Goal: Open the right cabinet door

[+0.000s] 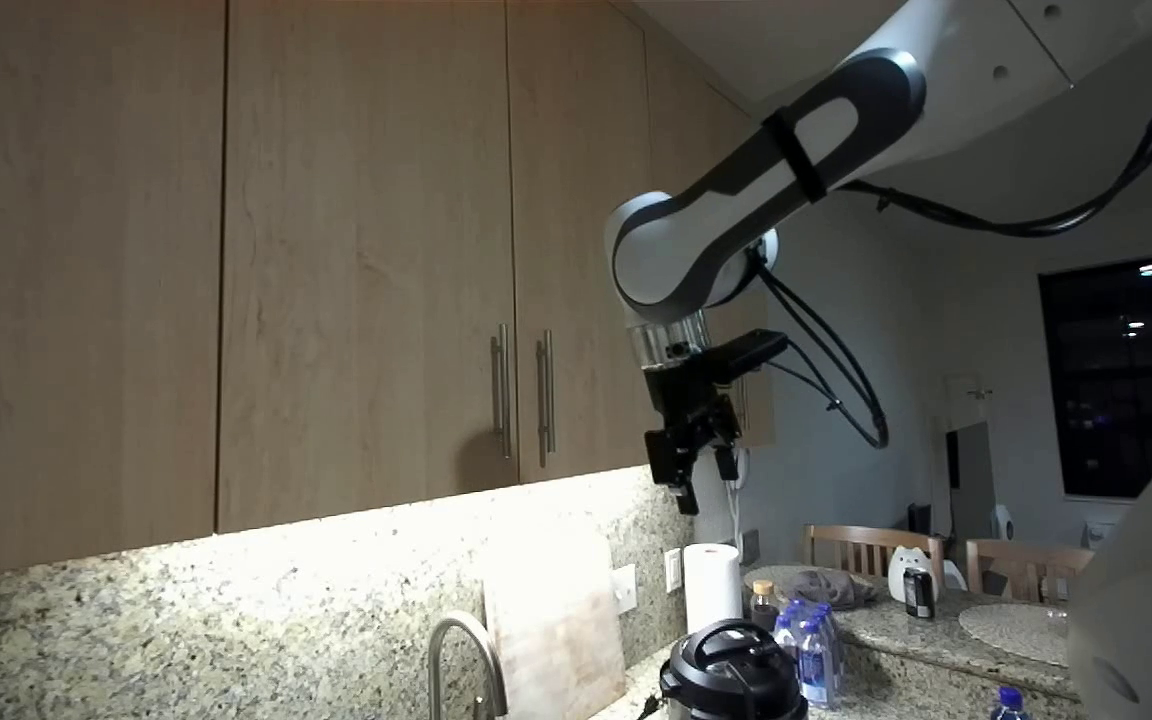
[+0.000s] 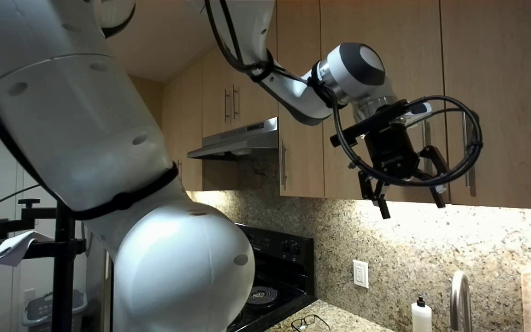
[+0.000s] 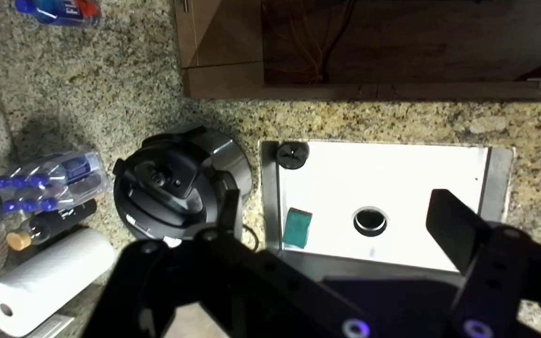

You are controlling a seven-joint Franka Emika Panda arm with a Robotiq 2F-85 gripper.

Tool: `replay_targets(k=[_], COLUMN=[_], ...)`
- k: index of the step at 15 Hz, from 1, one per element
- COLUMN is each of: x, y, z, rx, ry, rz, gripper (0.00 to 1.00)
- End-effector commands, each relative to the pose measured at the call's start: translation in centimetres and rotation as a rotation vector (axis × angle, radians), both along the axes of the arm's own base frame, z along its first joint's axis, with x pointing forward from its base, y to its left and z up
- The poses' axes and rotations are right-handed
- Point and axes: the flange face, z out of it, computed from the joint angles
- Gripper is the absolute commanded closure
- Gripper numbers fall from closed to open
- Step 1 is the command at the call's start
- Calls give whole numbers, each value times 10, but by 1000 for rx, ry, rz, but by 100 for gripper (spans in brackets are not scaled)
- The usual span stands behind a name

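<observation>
The right cabinet door (image 1: 581, 220) is tall, flat light wood and sits flush with its neighbour; it also shows in an exterior view as the door (image 2: 507, 92). Its slim silver bar handle (image 1: 549, 395) stands upright, low along the left edge. Part of that handle (image 2: 465, 131) is crossed by the arm's cable loop. My black gripper (image 1: 707, 485) points down, out in front of the doors and apart from the handle, with its tips near the doors' lower edge. Its fingers are spread with nothing between them. In the wrist view the gripper (image 3: 334, 202) hangs above the sink; no door shows there.
The matching door (image 1: 366, 230) has its own handle (image 1: 505, 390) close beside. Below are a sink (image 3: 500, 183), a faucet (image 2: 460, 299), a black-lidded cooker (image 3: 172, 188), a paper towel roll (image 3: 47, 281) and water bottles (image 3: 78, 169). A range hood (image 2: 242, 138) juts out farther along.
</observation>
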Motion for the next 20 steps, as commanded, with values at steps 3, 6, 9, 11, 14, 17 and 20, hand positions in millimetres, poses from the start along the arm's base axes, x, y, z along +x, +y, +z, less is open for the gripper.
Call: replay_targets(k=[3, 6, 9, 11, 14, 17, 20], x=[37, 60, 86, 95, 92, 99, 113], y=[28, 41, 47, 45, 46, 47, 42], z=[81, 120, 140, 137, 135, 128, 116], rx=[-29, -38, -41, -61, -45, -66, -72], ry=[-244, -413, -576, -656, -623, -636, -644], rz=[-100, -172, -244, -316, -292, -318, -361], gripper=[0, 0, 0, 0, 0, 0, 0])
